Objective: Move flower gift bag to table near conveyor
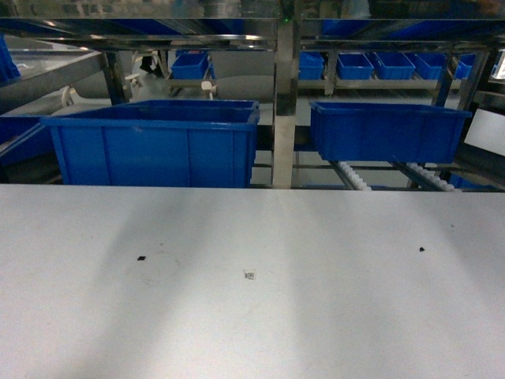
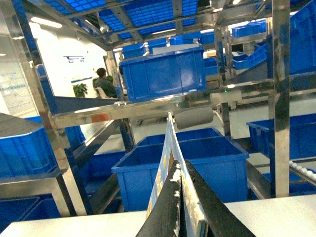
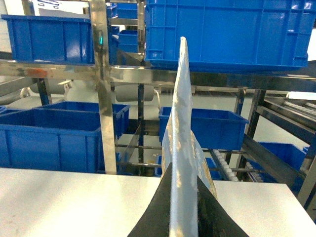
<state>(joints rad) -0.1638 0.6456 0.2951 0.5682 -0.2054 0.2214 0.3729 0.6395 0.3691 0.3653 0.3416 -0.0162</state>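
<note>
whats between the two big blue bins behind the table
A vertical steel shelf post stands between the left blue bin and the right blue bin, seen in the head view. Nothing else fills that gap.

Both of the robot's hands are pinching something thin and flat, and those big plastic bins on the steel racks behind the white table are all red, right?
Not quite: the bins are blue, as the head view shows. The rest holds: the left hand and right hand each pinch a thin flat sheet edge above the white table.
</note>
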